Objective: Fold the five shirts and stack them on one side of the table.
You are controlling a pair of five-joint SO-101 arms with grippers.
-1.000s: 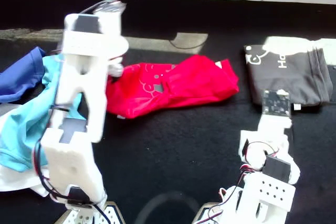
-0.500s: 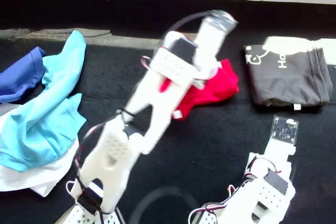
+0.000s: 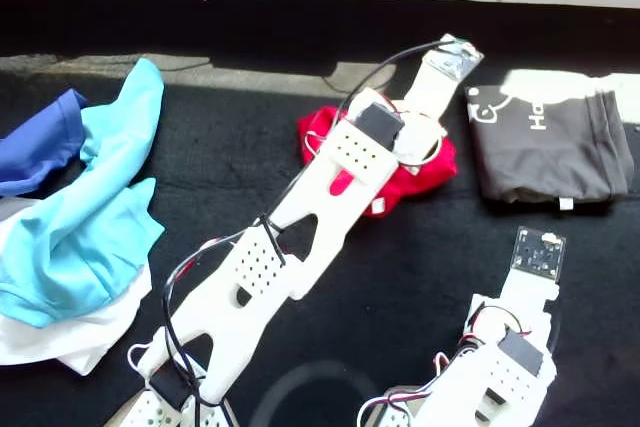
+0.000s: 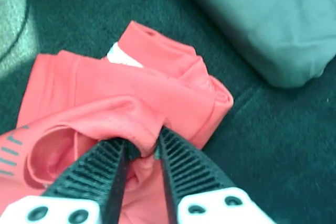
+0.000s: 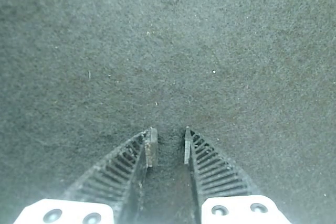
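Note:
The red shirt (image 3: 425,175) lies bunched up at the middle right of the black table, next to a folded dark grey shirt (image 3: 550,152). My left arm stretches across the table over the red shirt. My left gripper (image 4: 143,142) is shut on a fold of the red shirt (image 4: 131,87), and the dark grey shirt (image 4: 273,24) lies just beyond it. My right arm (image 3: 525,287) stands at the front right, clear of the dark shirt. My right gripper (image 5: 168,137) is slightly open above the bare black cloth with nothing between its fingers.
At the left edge lies a loose pile: a light blue shirt (image 3: 90,217), a dark blue shirt (image 3: 40,152) behind it and a white shirt (image 3: 60,342) underneath. A black cloth (image 3: 400,277) covers the table. A white wall runs along the back.
My left arm has swung from the left pile to the right and stretched out over the red shirt, which has gathered into a smaller bunch near the dark shirt. My right arm drew back toward the front.

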